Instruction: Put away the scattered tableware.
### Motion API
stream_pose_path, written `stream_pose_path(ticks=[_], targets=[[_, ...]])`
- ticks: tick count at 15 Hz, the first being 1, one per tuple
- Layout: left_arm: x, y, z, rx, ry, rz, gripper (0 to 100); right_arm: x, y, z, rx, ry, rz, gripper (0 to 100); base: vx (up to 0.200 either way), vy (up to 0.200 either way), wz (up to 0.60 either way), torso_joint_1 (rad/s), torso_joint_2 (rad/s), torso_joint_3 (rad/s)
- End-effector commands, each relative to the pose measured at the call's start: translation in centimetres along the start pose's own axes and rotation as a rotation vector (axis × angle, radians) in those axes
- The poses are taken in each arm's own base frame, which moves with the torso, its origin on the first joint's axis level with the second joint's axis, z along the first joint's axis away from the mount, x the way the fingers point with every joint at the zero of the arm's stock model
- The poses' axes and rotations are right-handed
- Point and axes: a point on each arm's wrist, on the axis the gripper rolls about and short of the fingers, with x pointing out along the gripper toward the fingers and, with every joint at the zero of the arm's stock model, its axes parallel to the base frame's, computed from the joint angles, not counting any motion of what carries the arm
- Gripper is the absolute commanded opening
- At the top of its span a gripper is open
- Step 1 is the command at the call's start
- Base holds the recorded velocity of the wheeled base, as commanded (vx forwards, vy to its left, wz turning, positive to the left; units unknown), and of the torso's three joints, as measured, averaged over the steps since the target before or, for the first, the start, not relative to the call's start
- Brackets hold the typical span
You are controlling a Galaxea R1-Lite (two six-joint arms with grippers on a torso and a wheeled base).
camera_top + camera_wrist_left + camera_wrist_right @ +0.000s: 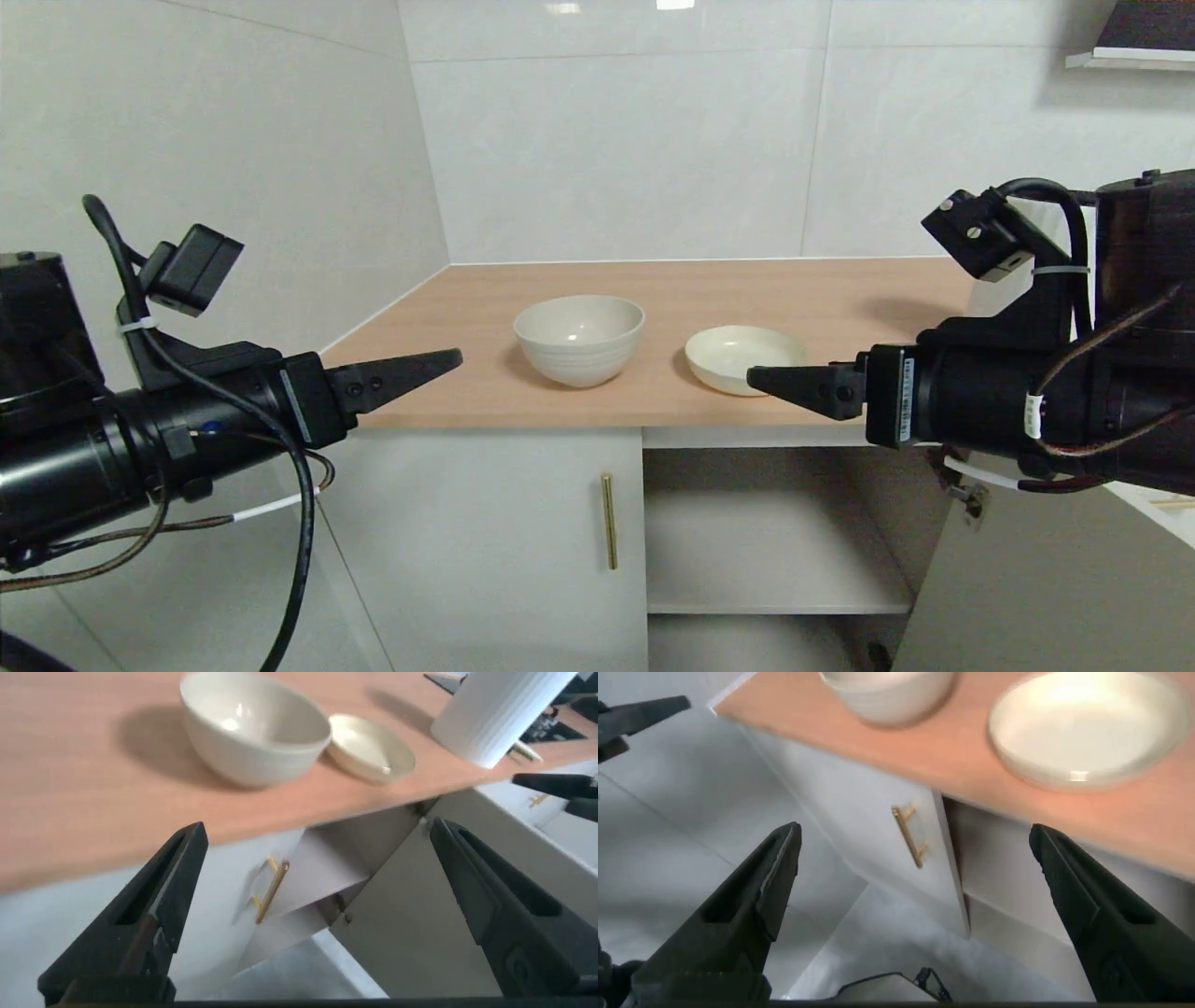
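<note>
The left tool [446, 358] hangs off the front-left corner of the desk [840, 289]. The right tool [761, 377] sits in front of the shallow dish [738, 350], covering part of its near rim. The deep bowl [579, 338] stands just beside the dish without touching it. Both are upright, mouths up, near the front edge. Below are a shut cupboard door with an upright brass handle [608, 520] and an open compartment with a shelf [775, 551].

In the left wrist view, the left tool's fingers are spread wide and empty, and a white ribbed container [500, 714] stands beyond the dish.

In the right wrist view, the right tool's fingers are also wide apart, holding nothing.
</note>
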Motion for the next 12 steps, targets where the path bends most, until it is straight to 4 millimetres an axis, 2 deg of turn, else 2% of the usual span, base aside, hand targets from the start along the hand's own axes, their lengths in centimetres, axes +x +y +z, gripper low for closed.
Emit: stream_pose_path(ticks=[1,3,4,6,8,9,12], targets=[[0.7,0.4,-0.3,-0.010,0.021,0.007,100,0.2,-0.2,-0.1,0.002,0.005,-0.006,100,0.000,0.000,0.00,0.188,-0.47,-0.290],[1.2,0.4,0.2,-0.010,0.017,0.002,100,0.4,-0.5,0.0,0.004,0.004,-0.018,100,0.000,0.000,0.00,0.195,-0.48,-0.288],[2.3,0.6,0.8,-0.009,0.011,0.006,100,0.9,-1.0,0.0,0.001,0.003,-0.032,100,0.000,0.000,0.00,0.188,-0.45,-0.266],[3.9,0.9,1.9,-0.003,-0.003,0.009,100,2.7,-2.1,0.0,-0.024,-0.008,-0.072,100,0.000,0.000,0.00,0.085,-0.20,-0.114],[4.8,0.9,3.1,-0.017,0.024,0.029,100,4.5,-2.9,1.2,-0.011,-0.023,-0.167,100,0.000,0.000,0.00,0.018,-0.04,-0.021],[5.1,1.0,3.0,-0.042,0.083,0.042,100,5.2,-3.5,1.5,0.004,-0.002,-0.213,100,0.000,0.000,0.00,0.000,0.00,0.000],[7.8,0.6,0.4,-0.167,0.347,0.100,100,7.8,-5.2,2.6,0.172,0.114,-0.356,100,0.000,0.000,0.00,0.000,0.00,0.000]])
